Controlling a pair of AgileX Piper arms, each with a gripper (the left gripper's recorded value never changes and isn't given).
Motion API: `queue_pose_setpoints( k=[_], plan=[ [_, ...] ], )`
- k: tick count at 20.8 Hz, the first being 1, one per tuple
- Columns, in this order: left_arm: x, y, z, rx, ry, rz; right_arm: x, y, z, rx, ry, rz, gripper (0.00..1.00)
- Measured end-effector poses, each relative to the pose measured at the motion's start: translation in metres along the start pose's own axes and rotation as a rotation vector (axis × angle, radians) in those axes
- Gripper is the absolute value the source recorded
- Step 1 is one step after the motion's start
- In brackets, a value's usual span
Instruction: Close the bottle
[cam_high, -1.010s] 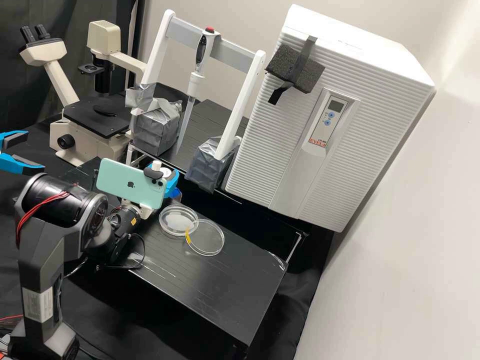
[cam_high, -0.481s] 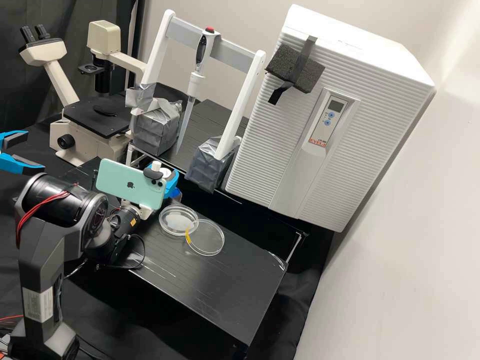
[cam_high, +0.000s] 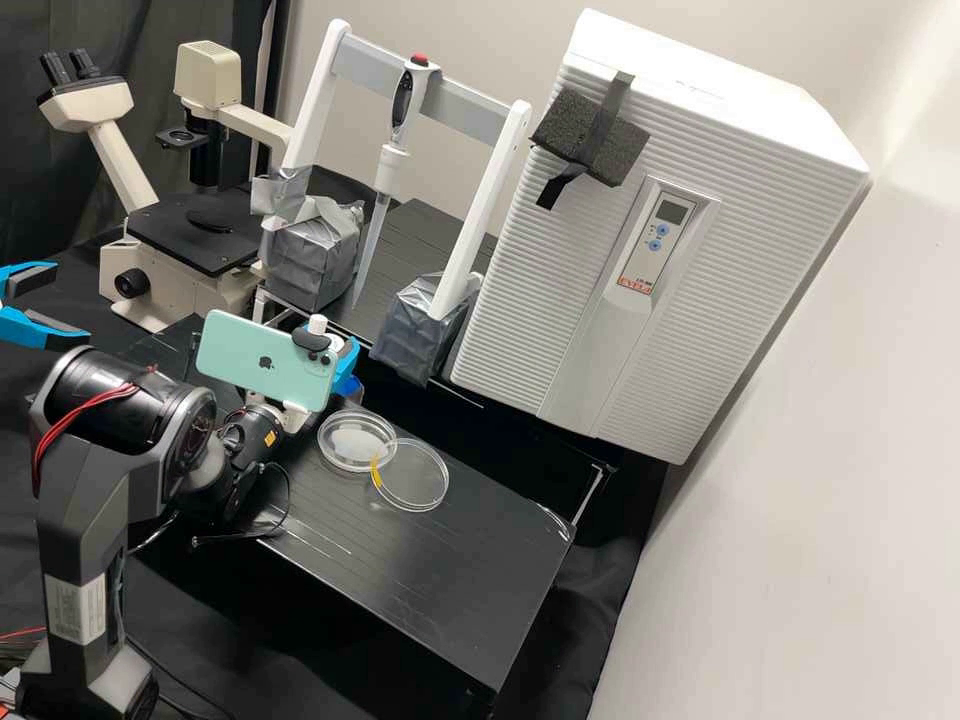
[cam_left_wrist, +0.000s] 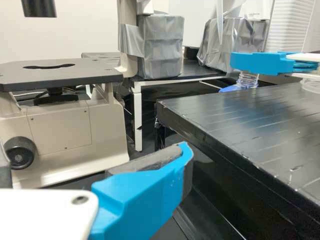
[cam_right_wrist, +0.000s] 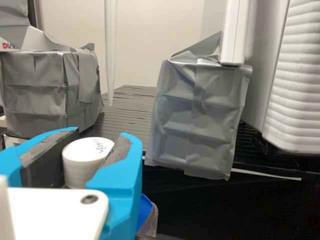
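Over the black bench (cam_high: 450, 570), our right gripper (cam_right_wrist: 95, 140) pinches the white cap (cam_right_wrist: 86, 155) just above the bottle (cam_left_wrist: 248, 80); we judge that screwing it down remains. Our left gripper (cam_high: 60, 300) gapes empty, well apart from the bottle.

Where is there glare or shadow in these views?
High view: pale streaks of reflected light on the black bench near its front corner; the white cabinet shades the wall beside it. Left wrist view: soft sheen across the bench. Right wrist view: the cap in the right end effector is lit on top; creases in the taped block are shaded.
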Motion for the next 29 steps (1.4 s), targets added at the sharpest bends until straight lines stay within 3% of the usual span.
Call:
queue_pose_setpoints(
  k=[19,29],
  plan=[
    [-0.0001,0.001,0.0,0.001,0.0,0.004,-0.005,0.007,0.004,0.004,-0.011,0.008,0.0],
    [-0.0001,0.001,0.0,0.001,0.0,0.004,-0.012,-0.006,0.0,0.02,-0.001,-0.043,0.0]
  ],
)
